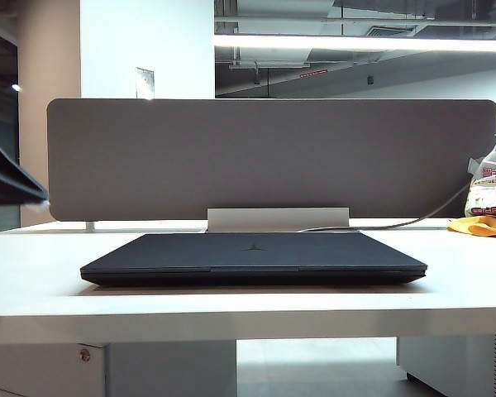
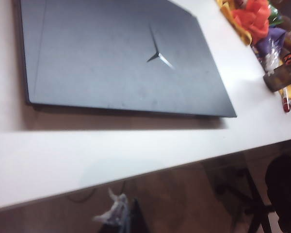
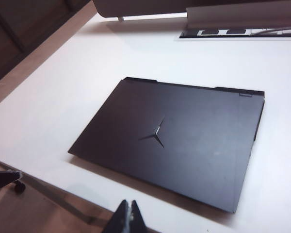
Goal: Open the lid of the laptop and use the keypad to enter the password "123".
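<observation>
one white table (image 1: 33,273) carries everything, with a wide grey partition board (image 1: 273,157) standing upright along its far edge. the laptop (image 1: 254,258) lies flat and closed near the table's front middle, its long axis running side to side across the exterior view, front edge toward the camera and hinge edge toward the board. the lid (image 3: 174,141) is fully down, matte black, with a small three-pointed emblem (image 3: 157,132) at its centre; the keypad is shut away under it and cannot be seen. a low white stand (image 1: 278,219) sits just behind the laptop, between it and the board. bags and bright orange and yellow packets (image 1: 489,203) are heaped at the table's far right, well apart from the laptop

neither arm shows clearly in the exterior view. the right gripper (image 3: 129,217) appears in its wrist view as two dark fingertips pressed together with nothing between them, hanging out past the table's front edge; the laptop lies ahead of and below it, apart from the tips. the left gripper shows at the bottom of its wrist view, and its fingers are closed together; the lid lies below and ahead of that wrist, one corner (image 2: 230,114) pointing toward the packets, the table edge (image 2: 136,172) beneath
</observation>
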